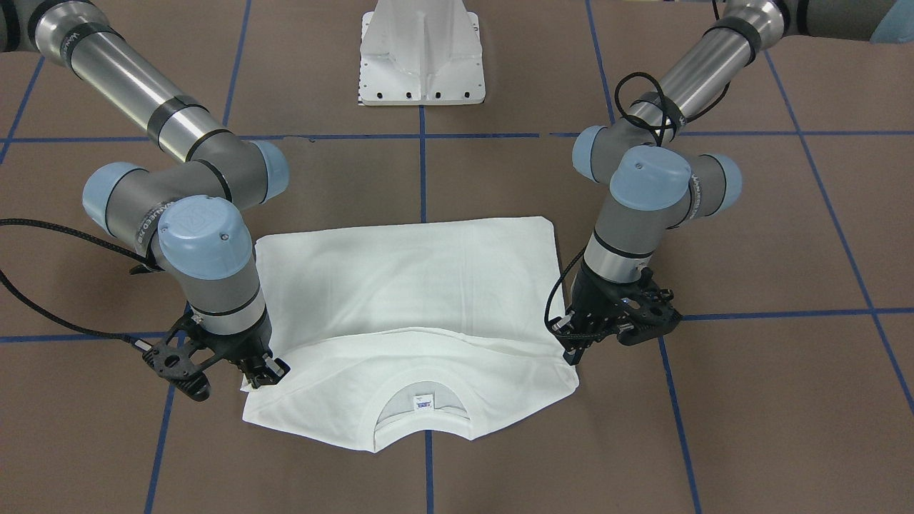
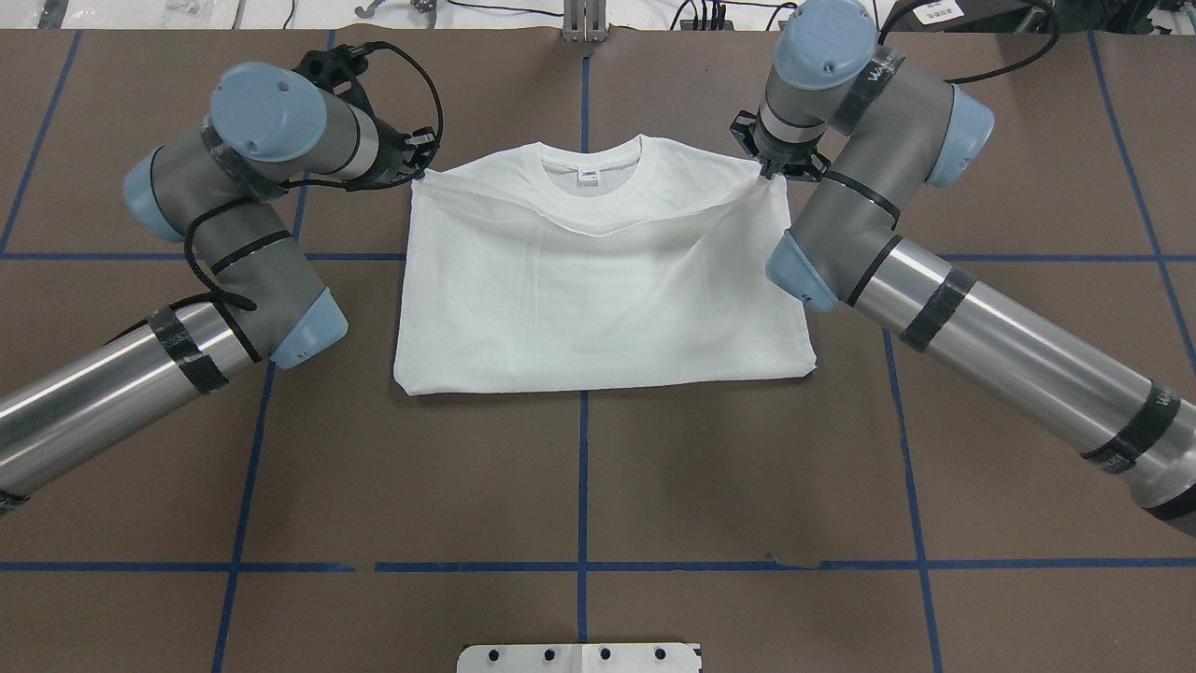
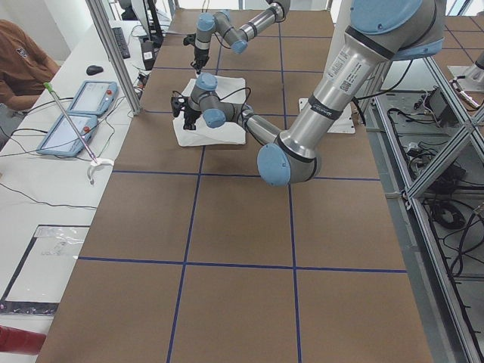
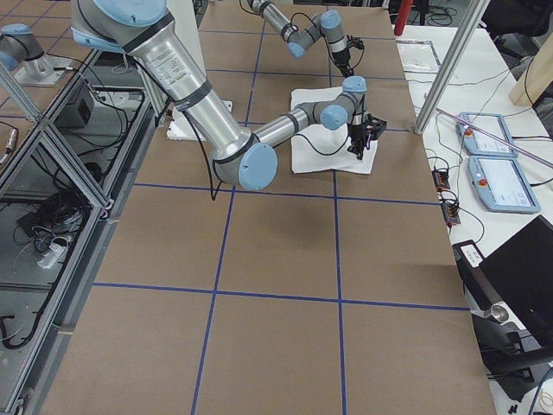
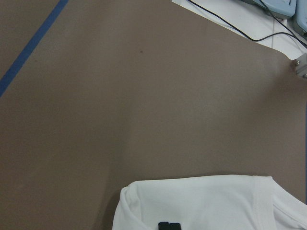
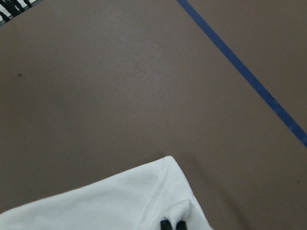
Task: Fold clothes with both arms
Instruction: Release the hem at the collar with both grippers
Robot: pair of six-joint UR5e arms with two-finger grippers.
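Nearest, at the table's [image 2: 598,486] robot-side edge, one white pedestal base [image 1: 421,53] is seen. Two arms are stretched forward from it, the left arm [image 2: 234,243] and the right arm [image 2: 934,290]. One white T-shirt [image 2: 598,299] is laid past the table's middle, nearer the far edge. It is folded to a rectangle, with its one collar [image 1: 423,414] and one blue-printed label [image 1: 424,404] turned toward that edge.

Two grippers are found at the shirt's far corners. The left gripper [image 1: 571,351] is clamped on the left shoulder corner and the right gripper [image 1: 265,373] is pinched together on the right one. A top layer of cloth is drawn taut between them.

The table is covered in brown and is marked into squares by blue tape lines [image 2: 581,467]. Beyond its far edge, a white bench [image 3: 30,189] is seen with two tablets [image 3: 92,97], cables, and a person [image 3: 23,64] in a brown sleeve.
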